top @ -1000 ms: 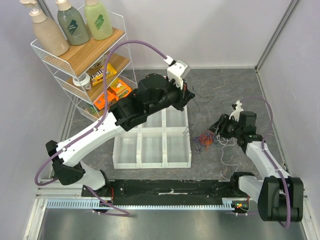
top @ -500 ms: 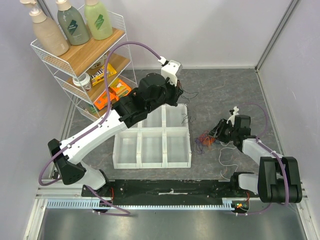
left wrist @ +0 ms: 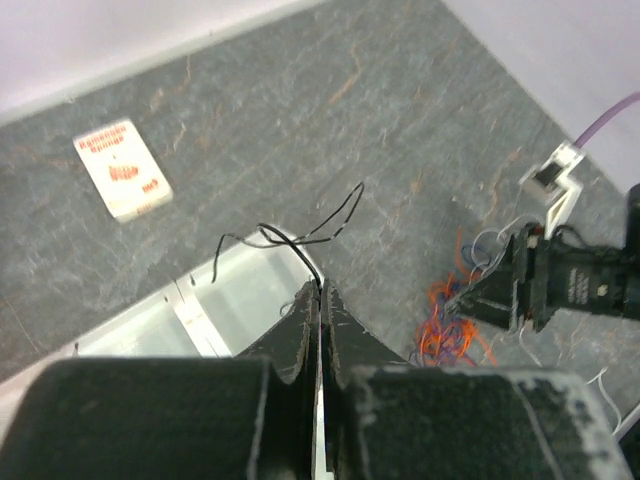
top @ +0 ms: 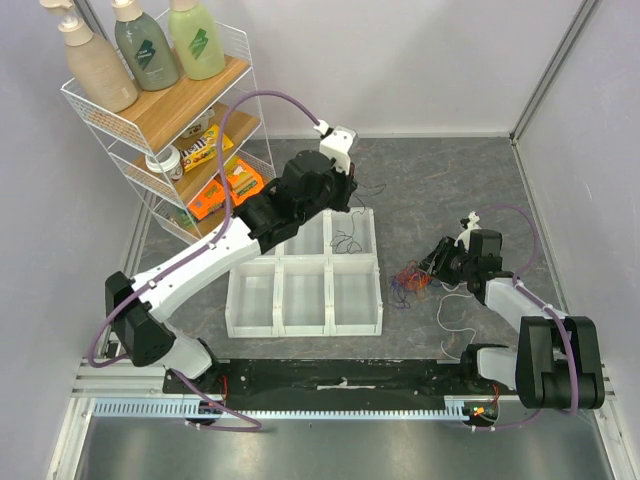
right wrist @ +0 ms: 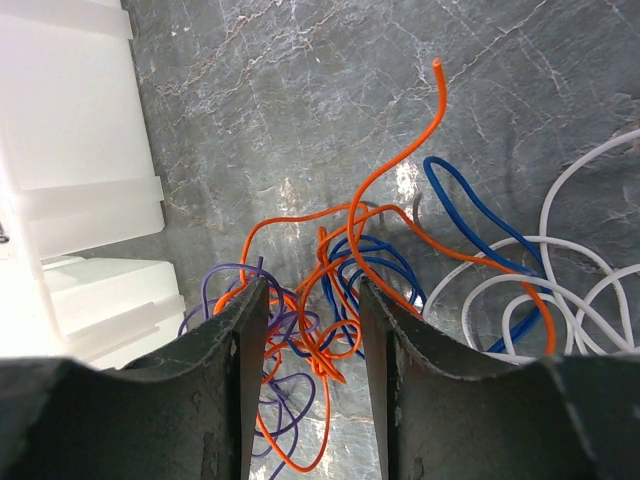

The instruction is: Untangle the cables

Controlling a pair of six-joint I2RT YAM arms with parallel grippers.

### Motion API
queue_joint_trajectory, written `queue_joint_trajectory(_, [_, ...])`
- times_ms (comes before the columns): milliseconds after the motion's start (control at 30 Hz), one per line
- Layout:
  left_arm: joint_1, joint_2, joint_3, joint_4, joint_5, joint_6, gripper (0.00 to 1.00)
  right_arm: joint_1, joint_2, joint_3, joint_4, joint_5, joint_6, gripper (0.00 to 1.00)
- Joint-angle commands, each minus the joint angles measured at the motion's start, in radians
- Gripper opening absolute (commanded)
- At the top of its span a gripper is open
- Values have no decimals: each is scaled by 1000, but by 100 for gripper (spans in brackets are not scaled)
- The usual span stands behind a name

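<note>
We see our left jaws pressed shut on a black cable (left wrist: 290,238). Its thin loops spring out just beyond the tips and hang over a corner compartment of the white tray (top: 303,295) beneath them. Far ahead of these jaws and off to their left, a small card box (left wrist: 122,170) lies flat on the table (left wrist: 400,120). Our right jaws stand open, low over the table. The tangle (right wrist: 320,340) of orange, purple and blue cables sits between them and spills out past the tips; we cannot tell whether either jaw touches a strand. To the right of these jaws the white cables (right wrist: 495,280) loop on the table, crossed by a blue and an orange strand, and the tray wall stands to their left. The tangle lies well apart from the black cable, on the table beside the tray.
</note>
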Motion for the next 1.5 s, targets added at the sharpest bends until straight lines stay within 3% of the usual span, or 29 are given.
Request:
queue_joint_trajectory(0, [0,19,-126,77,21,-82,2,2,-3,11,25,4,-8,49])
queue_joint_trajectory(167, [0,36,-232,119,9,-168,2,0,-60,17,-9,5,-10,50])
queue_joint_trajectory(433, [0,125,-236,-10,-30,-317,3,2,-105,20,-56,19,-17,50])
queue_joint_trajectory(500, [0,133,-226,-28,-24,-326,20,2,-112,22,-67,30,-23,51])
queue_joint_trajectory(567, [1,118,-236,-28,-22,-334,43,2,-123,30,-92,44,-31,51])
queue_joint_trajectory(633, [1,84,-252,-24,1,-337,54,2,-138,43,-121,60,-42,52])
queue_joint_trajectory(733, [0,18,-269,-21,53,-325,80,0,-181,63,-170,99,-65,58])
queue_joint_trajectory(833, [1,-39,-279,-21,117,-299,93,2,-221,73,-204,136,-80,67])
queue_joint_trajectory(900, [3,-45,-284,-19,125,-287,93,3,-229,77,-211,131,-83,70])
queue_joint_trajectory(1067, [21,21,-266,-2,147,-279,83,18,-230,91,-219,96,-88,70])
queue_joint_trajectory(1233, [24,75,-238,-7,67,-271,82,22,-250,97,-242,99,-94,70])
queue_joint_trajectory(1467, [26,-40,-351,22,-135,-267,87,20,-255,96,-253,110,-106,69])
